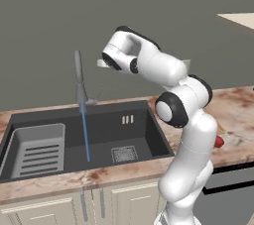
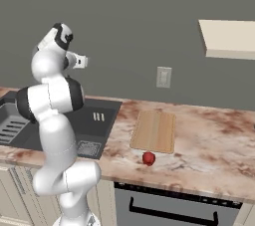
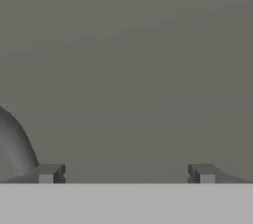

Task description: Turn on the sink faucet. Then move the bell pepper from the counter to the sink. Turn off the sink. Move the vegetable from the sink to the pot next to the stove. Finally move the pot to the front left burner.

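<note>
The grey wall (image 2: 149,21) runs behind everything. In front of it lies the marble table (image 2: 209,135), with cream cabinets (image 1: 124,201) under it. The dark sink (image 1: 104,130) is set into the table, with a lighter slotted tray (image 1: 39,149) in its left part and a square drain (image 1: 124,153) near its front. The upright faucet (image 1: 78,78) stands at the back edge of the sink, and a thin blue stream of water (image 1: 85,135) falls from it to the sink floor. A wooden cutting board (image 2: 154,130) lies on the table just right of the sink. The red bell pepper (image 2: 148,158) sits on the table just in front of the board, near the front edge. The claw (image 3: 126,173) faces the wall, its fingertips (image 3: 49,172) wide apart and holding nothing.
</note>
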Tool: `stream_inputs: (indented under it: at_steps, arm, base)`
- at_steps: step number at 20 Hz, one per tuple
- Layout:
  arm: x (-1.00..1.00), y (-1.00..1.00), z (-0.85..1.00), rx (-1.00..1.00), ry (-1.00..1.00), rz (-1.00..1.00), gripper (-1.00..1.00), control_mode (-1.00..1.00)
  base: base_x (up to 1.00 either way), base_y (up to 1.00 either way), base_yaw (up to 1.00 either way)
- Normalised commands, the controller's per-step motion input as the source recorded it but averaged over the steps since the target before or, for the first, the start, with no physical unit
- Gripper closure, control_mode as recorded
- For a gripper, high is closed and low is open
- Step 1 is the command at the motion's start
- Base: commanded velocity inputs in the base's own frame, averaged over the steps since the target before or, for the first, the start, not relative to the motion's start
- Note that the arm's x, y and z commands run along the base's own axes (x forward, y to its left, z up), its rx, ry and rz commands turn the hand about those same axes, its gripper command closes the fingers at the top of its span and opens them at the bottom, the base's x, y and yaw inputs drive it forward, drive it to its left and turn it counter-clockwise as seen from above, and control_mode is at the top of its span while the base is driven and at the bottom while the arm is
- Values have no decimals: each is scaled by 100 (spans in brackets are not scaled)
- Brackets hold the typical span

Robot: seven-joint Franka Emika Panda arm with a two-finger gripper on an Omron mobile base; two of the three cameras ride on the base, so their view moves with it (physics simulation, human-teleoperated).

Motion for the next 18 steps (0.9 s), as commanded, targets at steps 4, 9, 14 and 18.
stream_inputs:
  at_steps: [4, 9, 14, 18]
  arm:
    - [-31, -72, 63, 3, 30, -30, -100, -100]
    - [-27, -70, 64, 0, 33, -27, -100, -100]
    - [-18, -80, 76, 0, 32, -18, -100, -100]
    - [-6, -68, 94, 0, 30, -10, -100, -100]
  base:
    - [0, 0, 0]
    - [0, 0, 0]
    - [0, 0, 0]
    - [0, 0, 0]
